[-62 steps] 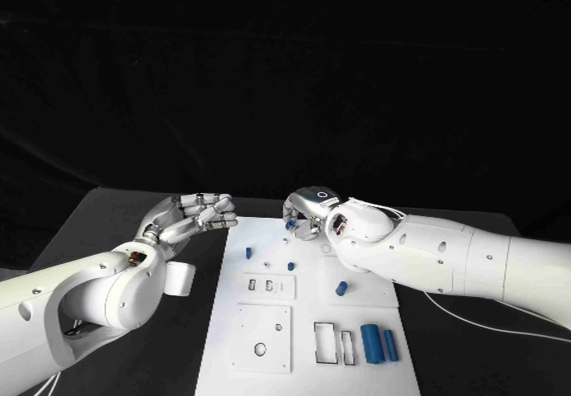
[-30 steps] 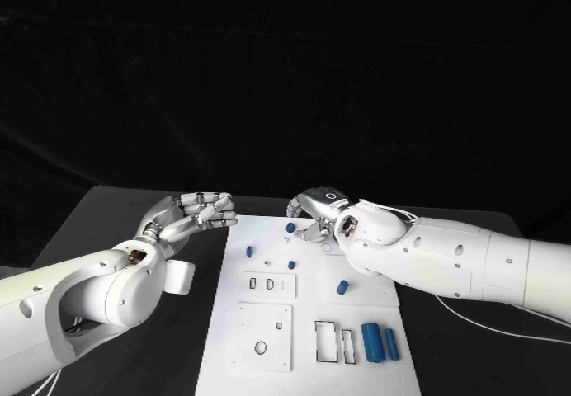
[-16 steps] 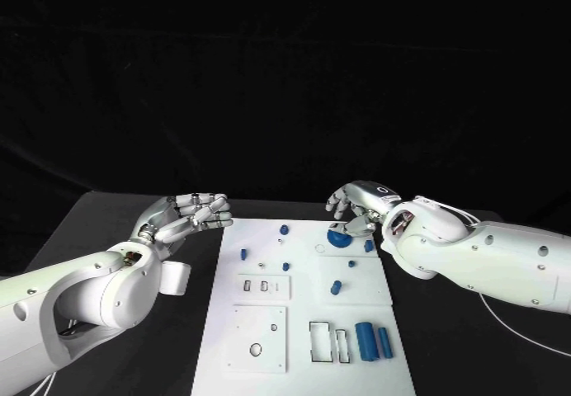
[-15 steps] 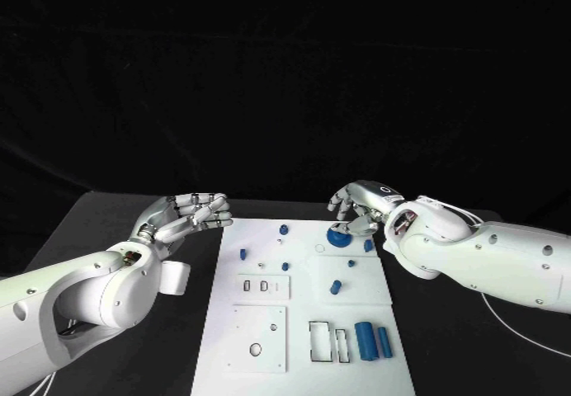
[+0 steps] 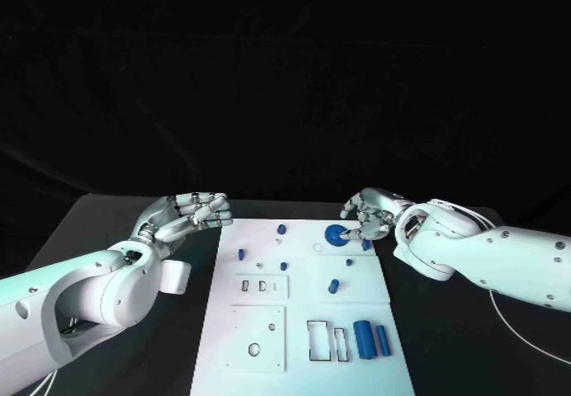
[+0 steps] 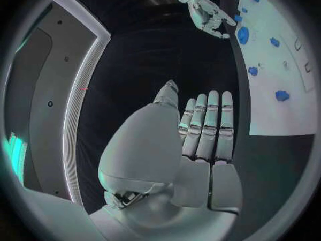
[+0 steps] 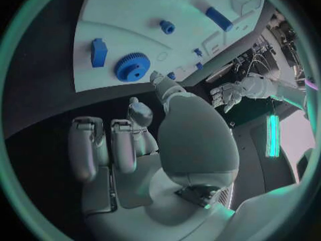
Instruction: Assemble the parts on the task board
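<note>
In the head view, the white rectangular task board (image 5: 304,305) is seen lying in the middle of the black table (image 5: 107,223), and on it several small blue plastic parts are carried: a round blue toothed gear (image 5: 338,234) near its far right corner, two blue cylinders (image 5: 371,339) side by side near its near right corner, and small blue pegs (image 5: 282,229) scattered between. The silver right hand (image 5: 366,217) is held just above the gear with fingers curled, nothing gripped; a second earlier it was over the board's far middle. The silver left hand (image 5: 188,214) is kept curled and empty beside the board's far left corner, unchanged. In the left wrist view, the left hand (image 6: 200,128) is shown with fingers pressed together, the board (image 6: 281,118) beside it. In the right wrist view, the gear (image 7: 131,67) and a blue block (image 7: 99,52) are seen lying on the board (image 7: 127,16) beyond the right hand (image 7: 127,139), untouched.
</note>
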`<act>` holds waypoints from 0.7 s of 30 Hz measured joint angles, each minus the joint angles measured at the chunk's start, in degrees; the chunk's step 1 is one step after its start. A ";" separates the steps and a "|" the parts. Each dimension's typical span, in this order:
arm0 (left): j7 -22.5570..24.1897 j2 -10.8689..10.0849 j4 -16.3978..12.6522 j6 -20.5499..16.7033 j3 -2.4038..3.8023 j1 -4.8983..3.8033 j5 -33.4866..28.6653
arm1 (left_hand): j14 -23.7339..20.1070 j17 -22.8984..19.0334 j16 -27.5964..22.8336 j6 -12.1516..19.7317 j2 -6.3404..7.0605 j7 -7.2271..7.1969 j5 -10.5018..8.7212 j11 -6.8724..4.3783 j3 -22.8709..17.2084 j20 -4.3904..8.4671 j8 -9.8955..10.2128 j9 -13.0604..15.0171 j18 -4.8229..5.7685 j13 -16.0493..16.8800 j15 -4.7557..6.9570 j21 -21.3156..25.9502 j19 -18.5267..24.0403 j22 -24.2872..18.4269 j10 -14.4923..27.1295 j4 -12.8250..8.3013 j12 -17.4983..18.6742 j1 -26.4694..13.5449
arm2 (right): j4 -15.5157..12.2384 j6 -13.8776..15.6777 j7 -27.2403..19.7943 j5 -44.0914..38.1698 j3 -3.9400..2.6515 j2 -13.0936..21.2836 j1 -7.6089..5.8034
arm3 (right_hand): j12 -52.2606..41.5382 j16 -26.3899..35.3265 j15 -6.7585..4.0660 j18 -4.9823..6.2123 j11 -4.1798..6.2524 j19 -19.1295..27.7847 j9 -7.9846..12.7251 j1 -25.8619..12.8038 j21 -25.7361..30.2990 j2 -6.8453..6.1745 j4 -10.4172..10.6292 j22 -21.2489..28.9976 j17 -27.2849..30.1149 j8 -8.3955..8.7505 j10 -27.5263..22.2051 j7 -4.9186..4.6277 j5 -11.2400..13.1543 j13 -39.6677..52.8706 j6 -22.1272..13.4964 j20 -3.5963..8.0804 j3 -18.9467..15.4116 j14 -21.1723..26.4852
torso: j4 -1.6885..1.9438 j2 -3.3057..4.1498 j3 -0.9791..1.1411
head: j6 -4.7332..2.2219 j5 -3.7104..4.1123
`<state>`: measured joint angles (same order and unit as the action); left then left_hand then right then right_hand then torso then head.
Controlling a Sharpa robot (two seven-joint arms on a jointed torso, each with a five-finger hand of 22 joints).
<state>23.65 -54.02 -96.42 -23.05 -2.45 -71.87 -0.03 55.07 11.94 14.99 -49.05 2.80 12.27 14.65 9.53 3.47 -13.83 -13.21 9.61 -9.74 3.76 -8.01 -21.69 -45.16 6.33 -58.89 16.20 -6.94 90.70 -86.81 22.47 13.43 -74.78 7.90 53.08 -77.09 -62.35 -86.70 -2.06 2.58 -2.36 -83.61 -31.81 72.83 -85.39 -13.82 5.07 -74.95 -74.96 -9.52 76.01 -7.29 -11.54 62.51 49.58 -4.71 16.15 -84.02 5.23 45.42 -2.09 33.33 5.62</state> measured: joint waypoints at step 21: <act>-0.09 -0.18 -0.16 0.31 -0.01 0.01 0.00 | 0.00 0.07 0.01 0.21 0.00 0.21 0.00 0.21 0.00 0.00 0.00 0.05 0.00 0.00 0.00 0.23 0.00 -0.08 0.21 0.00 0.32 0.00 | 4.45 -2.95 1.10 2.39 0.18 -3.76 1.08 | -12.95 -1.64 0.42 -0.90 -0.55 -0.20 -1.35 1.31 -1.70 0.32 2.70 0.02 0.01 0.00 4.19 -0.16 -1.56 12.40 -0.33 -0.21 -0.24 -0.01 | 0.20 0.23 0.13 | 0.55 -0.12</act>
<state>23.56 -54.19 -96.58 -22.74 -2.45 -71.86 -0.03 55.07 12.01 15.00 -48.84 2.80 12.48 14.65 9.74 3.47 -13.83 -13.21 9.66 -9.74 3.76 -8.01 -21.46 -45.16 6.25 -58.68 16.20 -6.62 90.70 -82.36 19.52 14.53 -72.40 8.08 49.32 -76.01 -75.30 -88.34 -1.63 1.68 -2.91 -83.81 -33.16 74.14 -87.09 -13.50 7.76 -74.94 -74.95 -9.52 80.21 -7.44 -13.10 74.92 49.25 -4.92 15.91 -84.03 5.43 45.64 -1.96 33.88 5.50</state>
